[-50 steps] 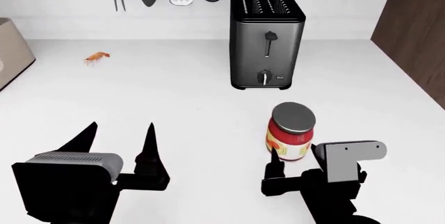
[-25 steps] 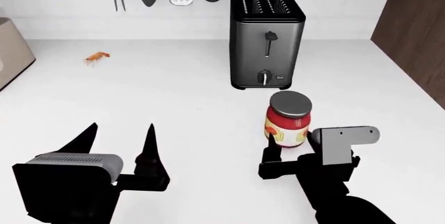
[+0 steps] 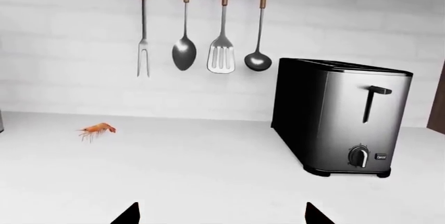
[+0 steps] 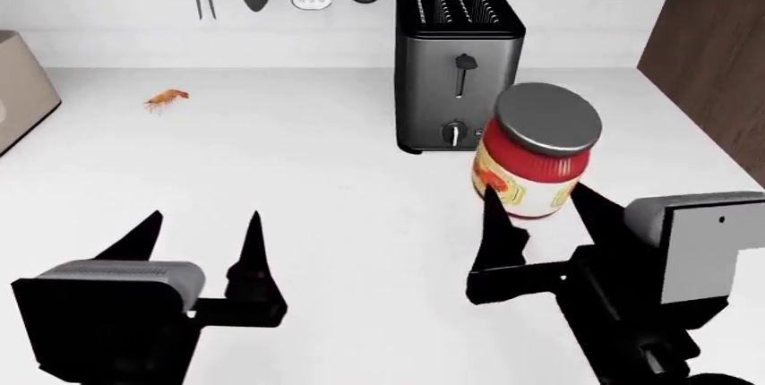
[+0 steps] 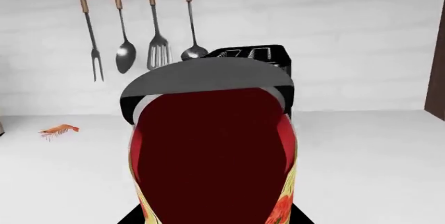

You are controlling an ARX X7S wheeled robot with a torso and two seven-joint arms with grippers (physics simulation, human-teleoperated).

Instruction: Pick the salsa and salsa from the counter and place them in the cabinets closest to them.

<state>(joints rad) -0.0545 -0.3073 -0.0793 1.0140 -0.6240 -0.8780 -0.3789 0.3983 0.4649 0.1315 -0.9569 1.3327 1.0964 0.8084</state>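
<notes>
Head view: my right gripper is clamping the salsa jar low on its body, carrying it clear above the counter for cabinet placement; my left gripper is idling, spread and empty.

You see a glass salsa jar with a matt grey metal lid and paper-like label, a brushed-metal toaster, a smooth white counter, and glossy steel utensils on wooden handles.
</notes>
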